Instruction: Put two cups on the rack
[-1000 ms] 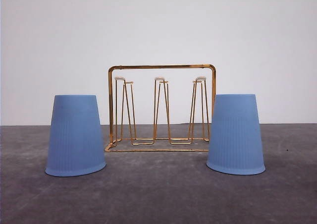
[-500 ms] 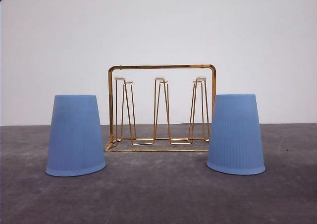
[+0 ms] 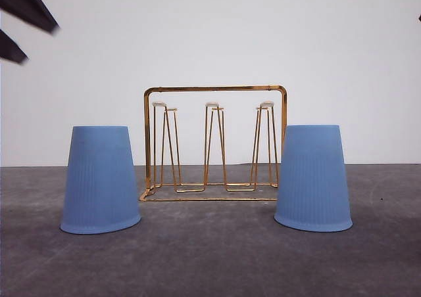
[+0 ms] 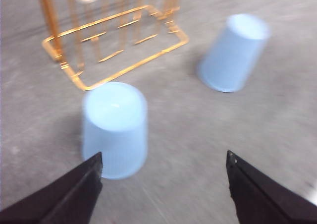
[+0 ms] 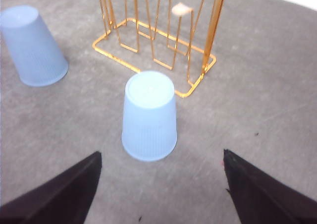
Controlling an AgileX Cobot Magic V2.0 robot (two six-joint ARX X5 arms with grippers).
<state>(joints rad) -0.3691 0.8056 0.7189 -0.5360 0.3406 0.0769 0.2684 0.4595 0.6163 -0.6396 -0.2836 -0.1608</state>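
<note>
Left pincer [image 4: 163,184] was spread wide and held nothing, poised above the left cup [image 4: 115,129]; its dark fingers [image 3: 26,4] showed at the upper left in the front view. Right pincer [image 5: 161,184] was likewise spread and held nothing, above the right cup [image 5: 149,116]. Both light blue ribbed cups stood mouth-down on the grey worktop [image 3: 210,257]. Left cup [image 3: 100,179] and right cup [image 3: 312,177] flanked the gold wire rack [image 3: 215,142], slightly in front of it; none of its white-tipped prongs carried a cup.

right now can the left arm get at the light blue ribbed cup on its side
Probably yes. The left pincer is open above the upside-down light blue ribbed plastic cup, with bare grey table around it and the gold wire rack standing apart behind.
</note>
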